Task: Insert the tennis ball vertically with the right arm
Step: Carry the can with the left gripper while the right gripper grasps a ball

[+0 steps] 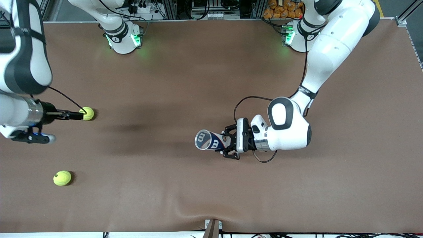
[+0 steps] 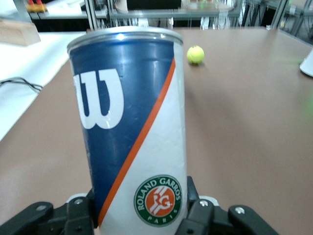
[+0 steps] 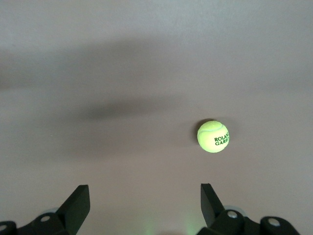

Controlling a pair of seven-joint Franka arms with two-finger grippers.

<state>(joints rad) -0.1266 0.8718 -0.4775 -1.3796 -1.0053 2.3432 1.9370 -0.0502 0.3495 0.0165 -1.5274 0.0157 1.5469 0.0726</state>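
While the left hand [image 1: 228, 141] grips the can [image 1: 210, 140], the right hand [image 3: 144, 203] hovers spread.

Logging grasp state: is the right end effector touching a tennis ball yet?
Apart. The right wrist view shows the right end effector open above the brown table, the yellow-green tennis ball outside its fingers.

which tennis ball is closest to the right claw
The tennis ball farther from the front camera; the open right claw hangs well above it. The other ball lies nearer the camera, well apart.
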